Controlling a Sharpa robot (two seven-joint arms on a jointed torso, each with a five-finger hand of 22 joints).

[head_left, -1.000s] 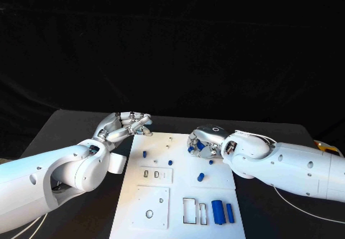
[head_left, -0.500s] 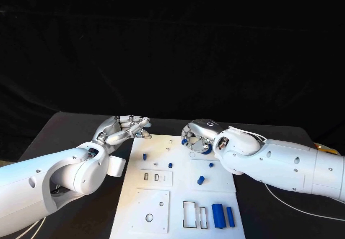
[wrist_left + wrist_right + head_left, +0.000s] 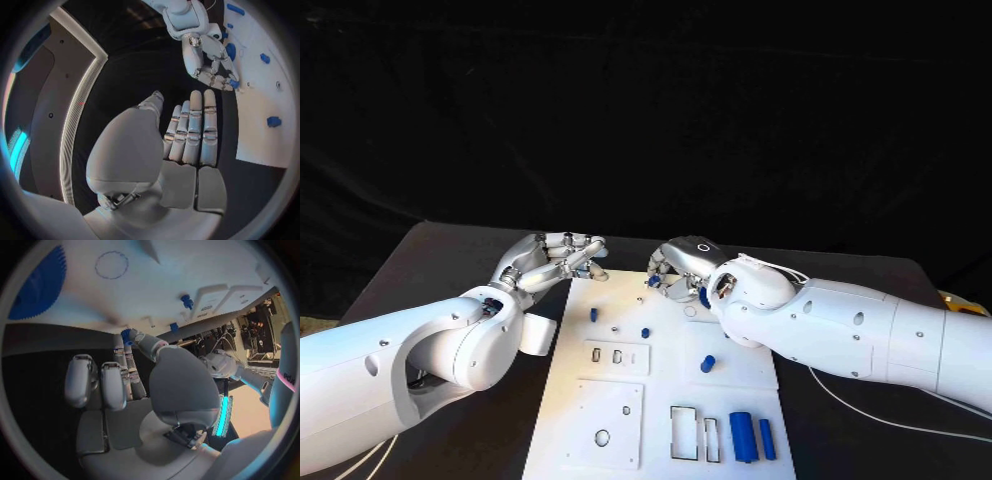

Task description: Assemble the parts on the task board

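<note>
Right hand [image 3: 678, 266] at the 12 o'clock end of the task board [image 3: 661, 390], fingertips pinching a small blue part [image 3: 655, 282] just above the board. Left hand [image 3: 554, 258] off the board's 11 o'clock corner, fingers straight and together, holding nothing. Other blue pegs [image 3: 707, 363] lie mid-board, long blue pieces [image 3: 740, 436] at 5 o'clock. To do this well: keep the pinch firm, line the part up over its pin, lower straight, left hand stays clear
</note>
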